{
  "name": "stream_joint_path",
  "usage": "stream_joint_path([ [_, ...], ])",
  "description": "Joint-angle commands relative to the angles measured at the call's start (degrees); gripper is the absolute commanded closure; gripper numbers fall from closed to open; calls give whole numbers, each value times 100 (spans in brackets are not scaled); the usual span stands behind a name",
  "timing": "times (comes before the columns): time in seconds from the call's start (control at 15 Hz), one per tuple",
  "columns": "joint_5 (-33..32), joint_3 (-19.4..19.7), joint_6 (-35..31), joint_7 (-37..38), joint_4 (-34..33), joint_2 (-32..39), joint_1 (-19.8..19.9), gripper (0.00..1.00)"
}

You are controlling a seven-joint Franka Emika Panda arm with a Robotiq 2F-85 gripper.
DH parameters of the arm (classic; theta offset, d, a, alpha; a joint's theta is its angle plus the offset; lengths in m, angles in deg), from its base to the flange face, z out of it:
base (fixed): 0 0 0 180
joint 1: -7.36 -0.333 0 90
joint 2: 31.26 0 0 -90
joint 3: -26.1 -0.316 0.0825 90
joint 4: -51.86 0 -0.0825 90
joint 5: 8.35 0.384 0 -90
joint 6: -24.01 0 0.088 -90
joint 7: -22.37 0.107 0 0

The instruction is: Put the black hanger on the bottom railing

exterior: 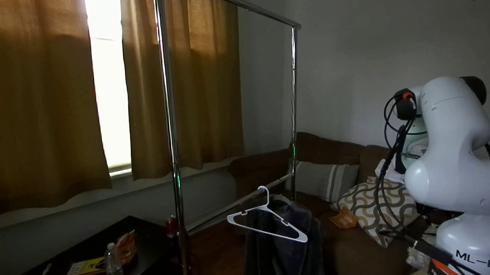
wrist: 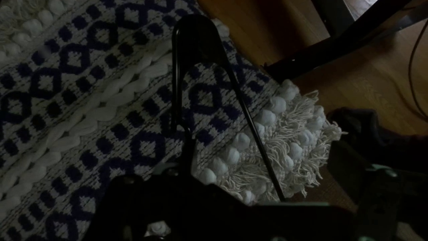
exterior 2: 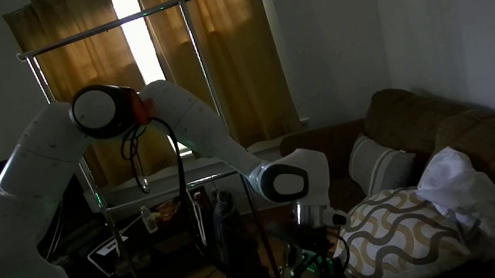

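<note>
The jaws of the gripper [wrist: 264, 150] stand apart in the dim wrist view, a bar of the black hanger [wrist: 197, 40] running between them. The hanger shows over a patterned cloth [wrist: 100, 107] (whether it touches the cloth or a jaw cannot be told). In an exterior view, a white hanger [exterior: 265, 207] hangs from the bottom railing [exterior: 283, 179] of the garment rack [exterior: 169, 116], beside a dark garment [exterior: 285, 261].

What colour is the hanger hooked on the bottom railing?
White. That hanger shows best in an exterior view, against the dark garment.
</note>
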State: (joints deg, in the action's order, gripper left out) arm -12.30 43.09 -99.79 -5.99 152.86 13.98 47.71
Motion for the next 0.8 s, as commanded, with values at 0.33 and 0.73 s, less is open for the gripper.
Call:
stream_joint_path([
  [0.33, 120, -158, -34, 258, -890, 759, 502, 0],
  [0.73, 232, -447, -567, 313, -1436, 1296, 975, 0],
])
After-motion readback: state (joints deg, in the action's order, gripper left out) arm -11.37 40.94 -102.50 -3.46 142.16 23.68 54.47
